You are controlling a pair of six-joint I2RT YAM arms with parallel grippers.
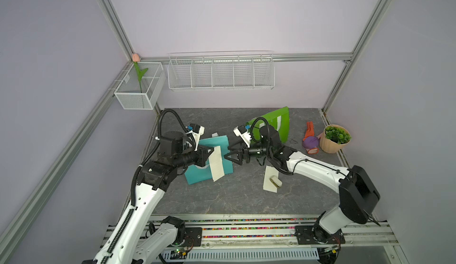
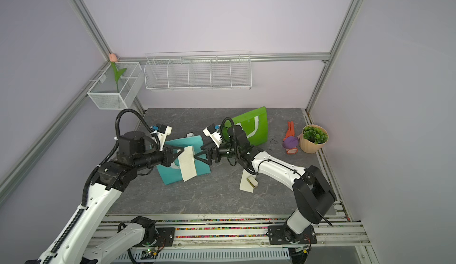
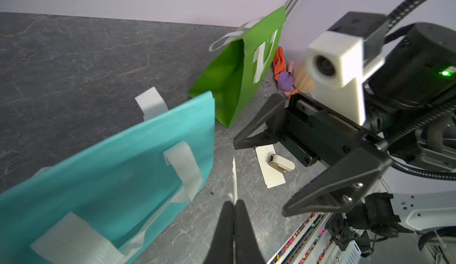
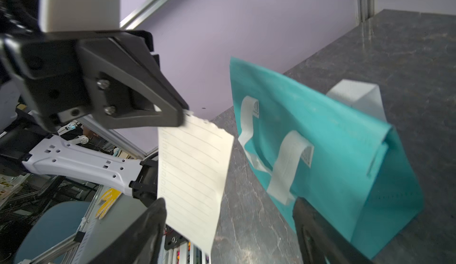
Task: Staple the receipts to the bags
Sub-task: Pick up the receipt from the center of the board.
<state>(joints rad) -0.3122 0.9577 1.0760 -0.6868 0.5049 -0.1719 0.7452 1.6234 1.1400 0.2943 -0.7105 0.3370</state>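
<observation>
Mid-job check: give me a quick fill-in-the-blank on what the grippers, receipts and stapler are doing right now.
The left gripper holds one receipt with its fingers ____.
The right gripper stands ____, gripping nothing.
The stapler lies ____ the second receipt.
The bag nearest the held receipt is ____ in colour.
Missing words: shut; open; on; teal.

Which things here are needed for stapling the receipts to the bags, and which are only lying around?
Needed: teal bag, green bag, held receipt in the left gripper, second receipt, stapler lying on it.

Lying about: plant pot, purple object, orange object, wire rack, mesh basket with a tulip.
</observation>
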